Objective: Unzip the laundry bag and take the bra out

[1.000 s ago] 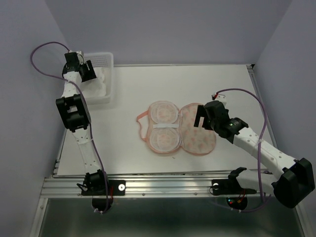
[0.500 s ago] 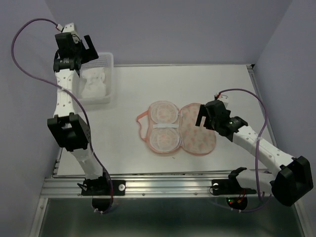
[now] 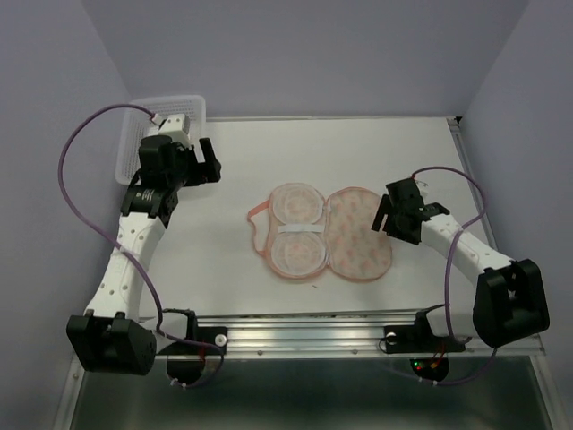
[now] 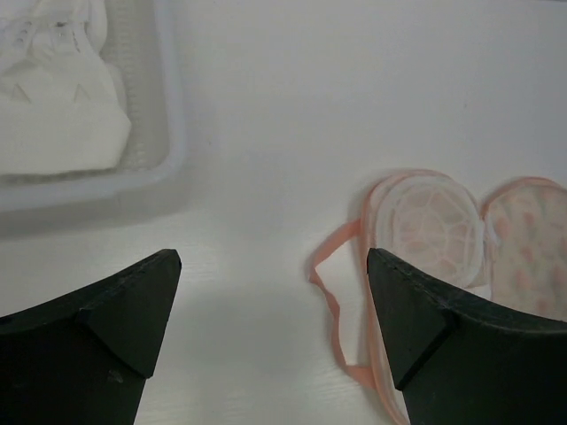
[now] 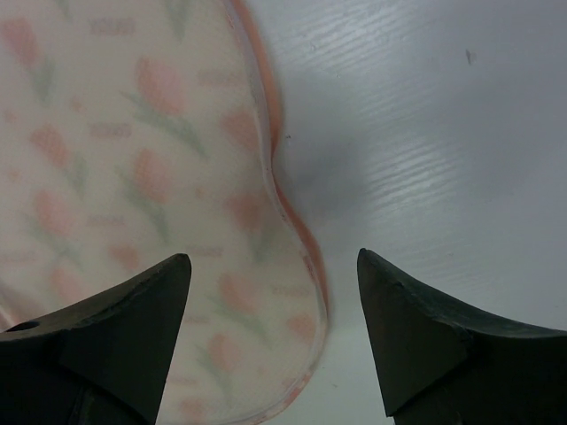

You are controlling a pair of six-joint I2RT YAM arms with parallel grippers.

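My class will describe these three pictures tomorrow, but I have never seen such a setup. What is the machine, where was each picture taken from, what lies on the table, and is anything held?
The machine is a pair of robot arms, a left arm and a right arm, bolted at the near edge of a table. One picture looks down from above. The other two come from a camera on each wrist, with that arm's own dark fingers at the bottom. The laundry bag lies unzipped and spread open mid-table. A white garment, apparently the bra, lies in a white basket at the far left. The left gripper and right gripper are both open and hold nothing.
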